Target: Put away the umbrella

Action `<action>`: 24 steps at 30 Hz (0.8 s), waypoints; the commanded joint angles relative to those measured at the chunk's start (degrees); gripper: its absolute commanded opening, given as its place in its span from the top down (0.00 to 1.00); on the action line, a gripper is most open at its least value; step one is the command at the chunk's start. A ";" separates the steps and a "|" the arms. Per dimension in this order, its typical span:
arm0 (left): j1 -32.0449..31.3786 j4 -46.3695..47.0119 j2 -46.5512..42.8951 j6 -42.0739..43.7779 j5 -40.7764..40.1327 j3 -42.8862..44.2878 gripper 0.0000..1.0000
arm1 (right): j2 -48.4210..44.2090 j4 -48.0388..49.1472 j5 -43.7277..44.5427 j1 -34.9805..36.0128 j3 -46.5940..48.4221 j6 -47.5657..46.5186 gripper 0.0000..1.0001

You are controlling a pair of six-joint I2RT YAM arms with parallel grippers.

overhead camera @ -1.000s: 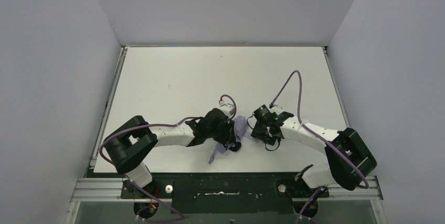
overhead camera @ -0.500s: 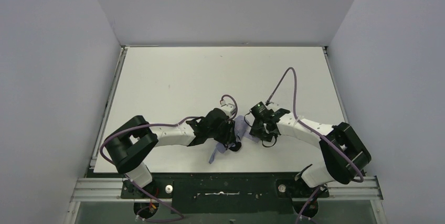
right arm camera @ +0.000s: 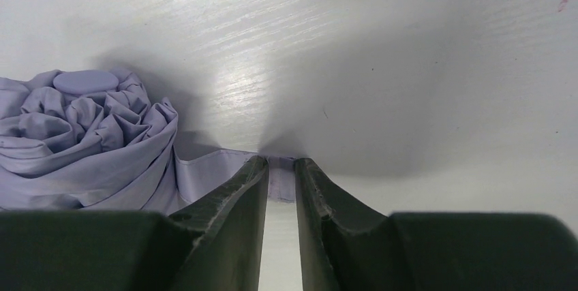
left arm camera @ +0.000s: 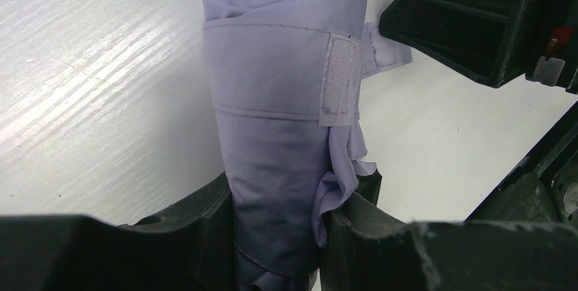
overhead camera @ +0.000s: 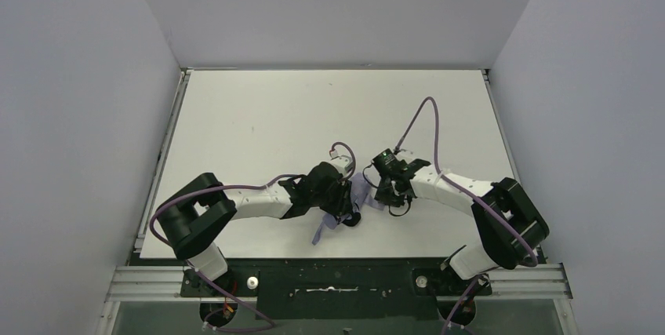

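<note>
My left claw (left arm camera: 293,192): clenched around the rolled umbrella (left arm camera: 272,120), near the table's (overhead camera: 259,115) front edge | My right claw (right arm camera: 281,168): narrow gap, strap (right arm camera: 211,168) end between fingers, grip unclear

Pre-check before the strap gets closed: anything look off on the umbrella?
Closure strap looks unfastened: its free end sticks out sideways from the umbrella, lying between the fingers of the right gripper. Velcro patch is bare; loose fabric bulges below it.

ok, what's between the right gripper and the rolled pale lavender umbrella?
Only its own flat lavender closure strap, running from the rolled lavender umbrella to the right gripper; right wrist view.
</note>
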 commanded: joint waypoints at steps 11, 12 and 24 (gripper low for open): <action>-0.32 -8.47 3.42 1.69 -3.62 -0.29 0.96 | 2.41 6.71 -5.27 -1.06 -7.52 -0.91 1.00; -0.36 -8.91 3.50 1.76 -3.66 -0.20 0.96 | 1.46 7.44 -5.31 -1.05 -7.82 -1.14 1.00; -0.32 -11.26 4.17 1.72 -5.48 0.84 0.96 | -16.91 12.72 -11.31 -1.99 -12.22 -0.30 1.00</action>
